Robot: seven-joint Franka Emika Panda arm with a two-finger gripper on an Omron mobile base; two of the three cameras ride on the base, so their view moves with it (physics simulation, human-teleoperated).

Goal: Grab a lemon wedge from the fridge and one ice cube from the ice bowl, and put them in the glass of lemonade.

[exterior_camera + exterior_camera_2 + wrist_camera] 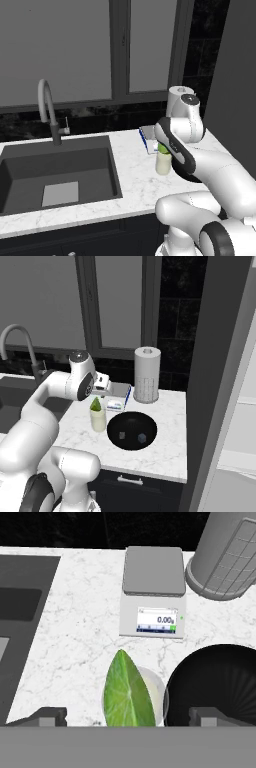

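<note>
The glass of lemonade stands on the marble counter just left of the ice bowl, a glossy black bowl holding two small ice cubes. The yellow-green lemon wedge stands point-up in the glass's mouth; it also shows atop the glass as the wedge. My gripper hangs open directly above it, with its fingertips wide apart on either side and touching nothing. The gripper sits right over the wedge. The fridge rises grey at the right.
A small white kitchen scale sits behind the glass. A paper towel roll stands at the back by the window. The dark sink with its curved tap lies to the left. The counter's front edge runs close below the bowl.
</note>
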